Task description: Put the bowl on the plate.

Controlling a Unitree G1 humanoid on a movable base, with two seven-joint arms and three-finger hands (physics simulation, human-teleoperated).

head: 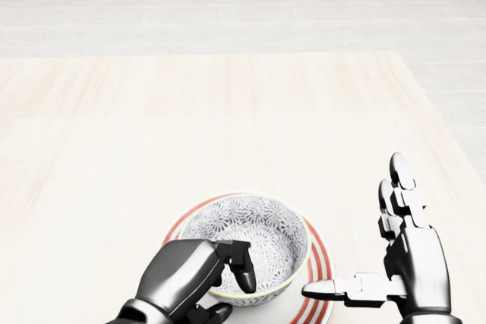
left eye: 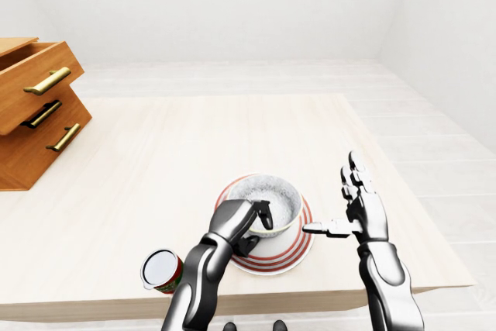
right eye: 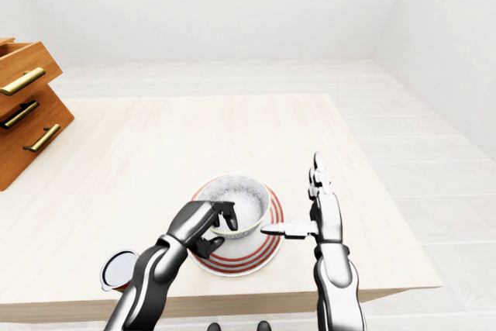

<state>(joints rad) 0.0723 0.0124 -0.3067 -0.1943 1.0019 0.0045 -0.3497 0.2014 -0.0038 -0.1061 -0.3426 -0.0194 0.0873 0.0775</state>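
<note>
We pinch the bowl (head: 250,244) rim at 7 o'clock with left hand (head: 199,272) | bowl rests on plate (head: 317,267) | right hand (head: 383,259) spread, empty | risk: a snagged finger tips bowl on release

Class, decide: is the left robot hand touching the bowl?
Touching. In the head view the left robot hand grips the bowl rim, one finger hooked inside, another beneath the outer wall.

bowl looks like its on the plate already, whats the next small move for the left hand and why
Probably open the left hand and lift it clear. The bowl already sits inside the red-striped plate, yet the fingers hook over its near rim with the thumb outside. The right hand stands open beside the plate, touching nothing. Release gently so the bowl does not tip.
</note>
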